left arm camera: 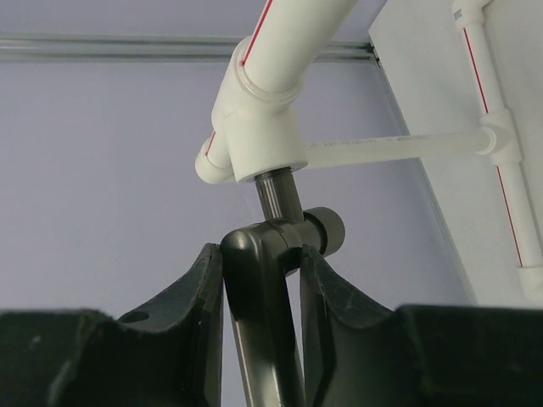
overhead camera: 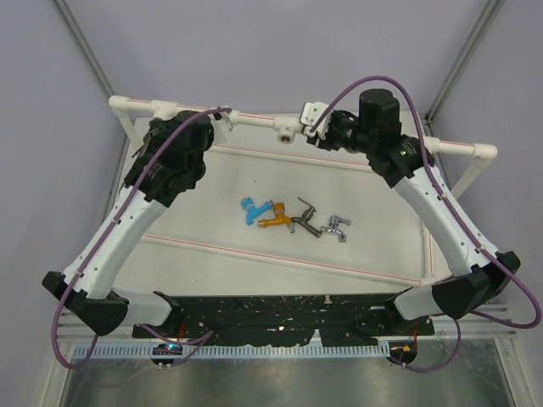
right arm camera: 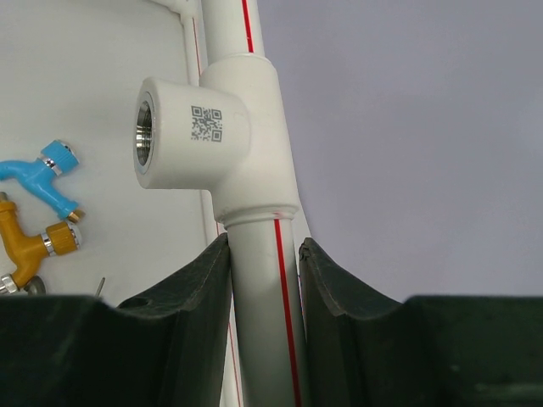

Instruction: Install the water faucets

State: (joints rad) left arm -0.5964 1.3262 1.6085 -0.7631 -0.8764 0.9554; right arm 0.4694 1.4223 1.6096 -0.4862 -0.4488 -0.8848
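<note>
The left arm (overhead camera: 127, 229) stretches up from its base to the far left end of the white pipe frame (overhead camera: 458, 146), its wrist bent over the rail. From its wrist view, the left gripper (left arm camera: 263, 284) is pinching the long straight arm of the large dark-grey faucet (left arm camera: 270, 246), one finger pressed on each side. The faucet's threaded stem stands in the socket of a white pipe fitting (left arm camera: 254, 127) just above the fingertips, with a little thread showing below the rim.

The right arm (overhead camera: 441, 220) curves in from the right and reaches the far rail near its middle. The right gripper (right arm camera: 265, 263) is clamped around the white pipe (right arm camera: 263, 348) with the red stripe, just beneath a side fitting (right arm camera: 212, 136) that carries a printed square code. That fitting's metal-lined socket faces the robot.

The four small ones lie in a loose row near the middle of the surface, well apart from both grippers: the blue tap (overhead camera: 249, 209), the orange tap (overhead camera: 273, 218) touching it, the dark metal tap (overhead camera: 303, 216), and the chrome tap (overhead camera: 336, 227).
</note>
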